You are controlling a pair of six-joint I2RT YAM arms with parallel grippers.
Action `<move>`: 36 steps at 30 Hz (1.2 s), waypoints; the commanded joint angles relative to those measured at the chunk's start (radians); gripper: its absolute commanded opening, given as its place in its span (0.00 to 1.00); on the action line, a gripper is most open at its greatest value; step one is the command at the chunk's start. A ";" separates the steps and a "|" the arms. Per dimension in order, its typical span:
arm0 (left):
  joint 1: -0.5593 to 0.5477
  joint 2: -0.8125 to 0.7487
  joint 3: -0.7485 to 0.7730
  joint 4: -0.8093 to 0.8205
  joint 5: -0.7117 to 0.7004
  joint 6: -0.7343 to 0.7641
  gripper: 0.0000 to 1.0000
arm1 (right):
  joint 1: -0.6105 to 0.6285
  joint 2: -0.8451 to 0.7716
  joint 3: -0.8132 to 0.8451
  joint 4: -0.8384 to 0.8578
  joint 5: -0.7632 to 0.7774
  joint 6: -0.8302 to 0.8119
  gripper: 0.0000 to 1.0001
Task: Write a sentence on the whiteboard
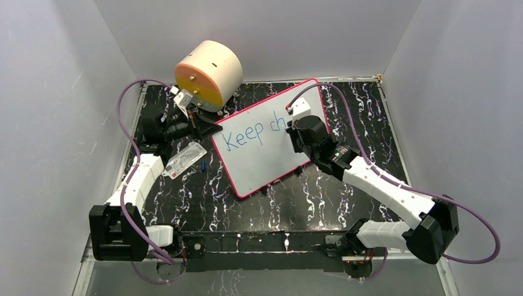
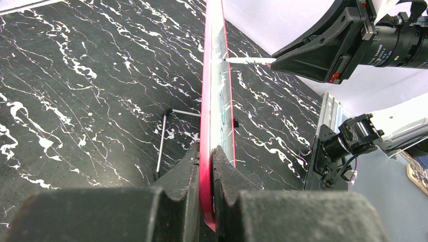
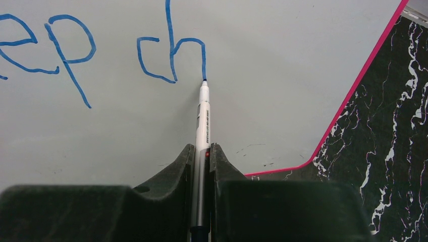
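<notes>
The whiteboard point(image 1: 265, 161), white with a pink-red border, lies tilted in the middle of the black marbled table. Blue handwriting point(image 1: 250, 132) on it reads "Keep ch". My left gripper point(image 1: 211, 129) is shut on the board's left edge; in the left wrist view the fingers point(image 2: 206, 151) clamp the red rim of the board point(image 2: 216, 101), seen edge-on. My right gripper point(image 1: 295, 126) is shut on a white marker point(image 3: 203, 121). Its blue tip touches the board point(image 3: 282, 60) at the foot of the "h" point(image 3: 188, 53). The marker also shows in the left wrist view point(image 2: 250, 60).
A cream and yellow round drum point(image 1: 208, 74) stands at the back left, just behind my left gripper. A white printed card point(image 1: 184, 160) and a small blue cap point(image 1: 204, 165) lie left of the board. A thin metal stand props up the board from behind. Grey walls enclose the table.
</notes>
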 commanded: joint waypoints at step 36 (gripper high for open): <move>-0.028 0.014 -0.007 -0.079 0.045 0.122 0.00 | -0.074 -0.023 0.017 0.153 -0.034 -0.042 0.00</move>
